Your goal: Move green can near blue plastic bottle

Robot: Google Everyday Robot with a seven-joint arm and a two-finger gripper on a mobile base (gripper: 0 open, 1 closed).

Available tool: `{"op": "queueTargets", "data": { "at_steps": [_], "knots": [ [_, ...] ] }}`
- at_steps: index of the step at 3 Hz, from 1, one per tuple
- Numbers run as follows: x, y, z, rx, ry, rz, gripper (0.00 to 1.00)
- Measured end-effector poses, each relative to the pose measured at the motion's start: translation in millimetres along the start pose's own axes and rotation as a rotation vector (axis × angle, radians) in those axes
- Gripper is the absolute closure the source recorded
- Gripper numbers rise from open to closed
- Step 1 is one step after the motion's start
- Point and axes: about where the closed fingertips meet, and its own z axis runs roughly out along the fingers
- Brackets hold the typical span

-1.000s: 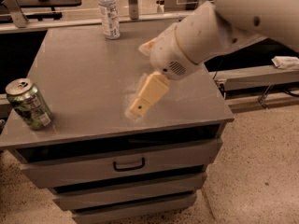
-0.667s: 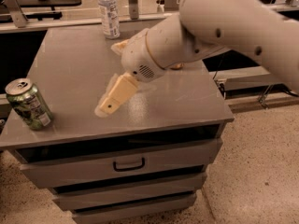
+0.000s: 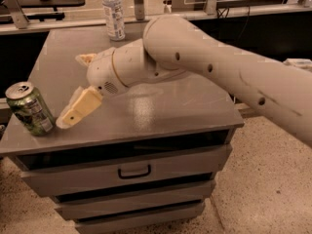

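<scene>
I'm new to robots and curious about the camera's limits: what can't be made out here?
Camera view only:
The can: its print is blurred.
The bottle: its label is too small to read.
The gripper, open beside the can: far finger partly hidden by the near one.
The table: its middle is covered by the arm.
The drawer: contents are behind its shut front.

Nothing can be read: the green can [image 3: 30, 108], just beside the tool [image 3: 69, 118] low over the counter [image 3: 175, 112], and the blue plastic bottle [image 3: 113, 14], well beyond it, carry illegible labels.
</scene>
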Motion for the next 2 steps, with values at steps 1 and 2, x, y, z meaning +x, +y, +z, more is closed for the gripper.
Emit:
{"op": "queueTargets", "data": {
  "at_steps": [1,2],
  "knots": [
    [-3,1,32,-0.030,-0.068,0.007,0.00],
    [-9,8,56,-0.071,-0.124,0.015,0.00]
  ]
}}
